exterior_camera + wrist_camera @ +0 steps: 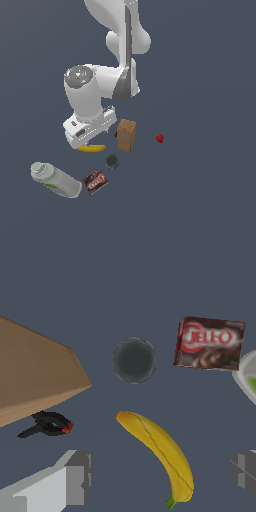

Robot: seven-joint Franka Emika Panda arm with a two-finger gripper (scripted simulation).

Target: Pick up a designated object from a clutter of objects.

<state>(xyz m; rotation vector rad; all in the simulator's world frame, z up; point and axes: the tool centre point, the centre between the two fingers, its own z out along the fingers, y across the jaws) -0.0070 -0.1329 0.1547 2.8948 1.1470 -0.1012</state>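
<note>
The yellow banana (160, 448) with a greenish stem tip lies flat on the dark floor, and in the wrist view it sits between my two grey fingertips (75, 476), which stand wide apart on either side of it. My gripper (160, 473) is open and holds nothing. In the exterior view the banana (92, 148) peeks out just under my white hand (89, 126), which hovers low over it. The rest of the clutter lies around: a brown box (126, 135), a dark red packet (95, 182), a white bottle (56, 180).
A small dark round item (134, 360) lies beyond the banana, near the dark red packet (210, 344). A black clip (47, 424) lies beside the brown box (35, 376). A tiny red berry (159, 138) sits towards the exterior view's right. The bottle's edge (248, 381) shows too.
</note>
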